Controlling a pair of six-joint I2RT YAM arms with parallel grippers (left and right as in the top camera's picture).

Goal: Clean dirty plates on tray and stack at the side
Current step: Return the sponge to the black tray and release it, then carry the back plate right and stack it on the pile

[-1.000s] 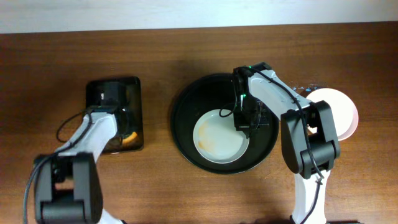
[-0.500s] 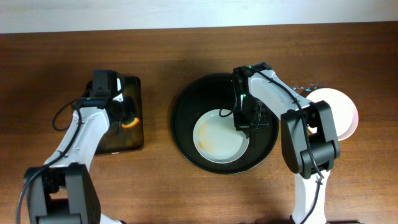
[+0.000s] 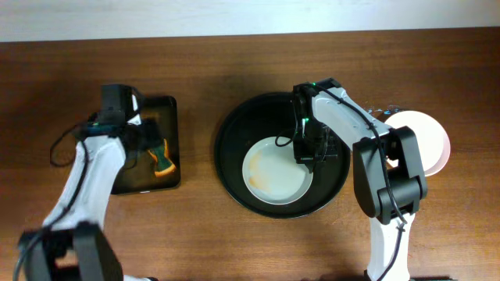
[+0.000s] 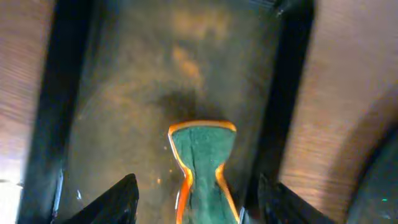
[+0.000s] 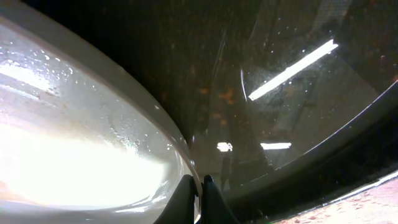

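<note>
The left end effector [image 3: 153, 148] is hanging over the small rectangular dark tray [image 3: 166, 109] on the left part of the brown wooden surface [image 3: 234, 55]; it is partly open above a green sponge with an orange edge [image 3: 162, 159]. In the left wrist view the sponge [image 4: 202, 155] is showing a narrow waist, and it is lying on the wet, orange-stained floor of the rectangular tray [image 4: 124, 93].

The large round black tray [image 3: 233, 133] is sitting in the middle of the surface; one white plate [image 3: 277, 170] is lying inside it, toward the lower part, and it is showing a faint orange smear [image 3: 262, 184] near its lower left edge. The right end effector [image 3: 306, 154] is reaching down to the right edge of this plate; in the right wrist view its tips [image 5: 198, 199] are pressing together on the plate rim, so it is pinching the plate [image 5: 74, 149], with the glossy black tray floor [image 5: 280, 124] lying just beside.

A second pale plate [image 3: 430, 140] is resting on the surface to the right of the round tray, apart from it; the right arm is hiding part of it.
</note>
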